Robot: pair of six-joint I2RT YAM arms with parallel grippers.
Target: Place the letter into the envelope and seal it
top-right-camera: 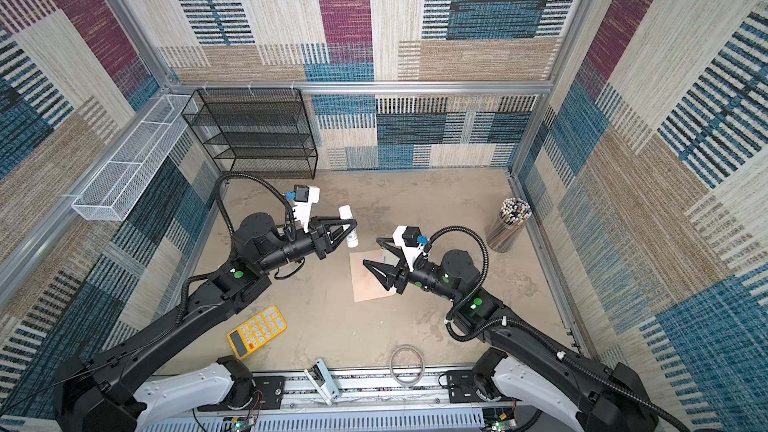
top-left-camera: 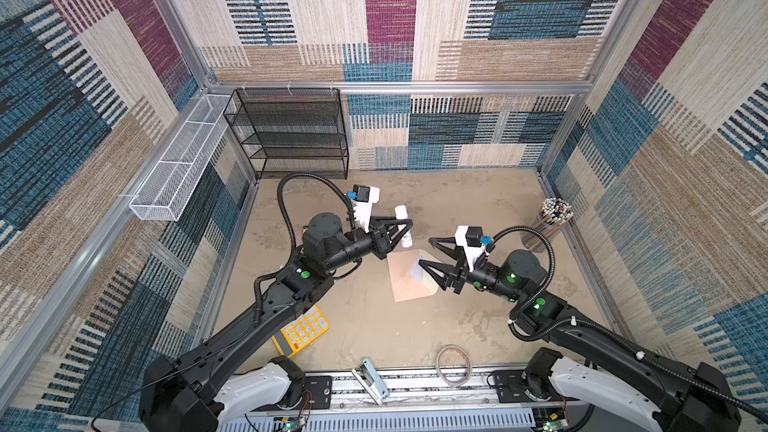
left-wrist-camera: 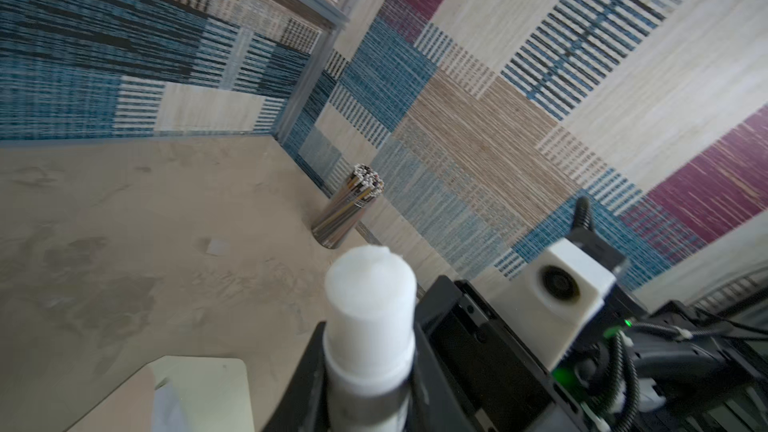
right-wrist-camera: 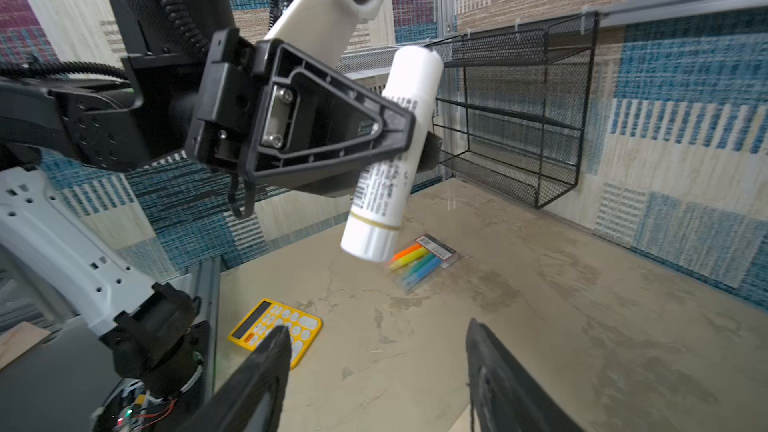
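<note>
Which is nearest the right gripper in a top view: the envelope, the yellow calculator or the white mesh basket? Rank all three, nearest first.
1. envelope: mid-table, right under the right gripper.
2. yellow calculator: front left of the table, beside the left arm.
3. white mesh basket: on the left wall, towards the back.

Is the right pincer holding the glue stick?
No, the right pincer stands open and empty; the glue stick is clamped in the left pincer.

Glue stick [top-right-camera: 352, 238] in L pincer [top-right-camera: 351, 226]
</note>
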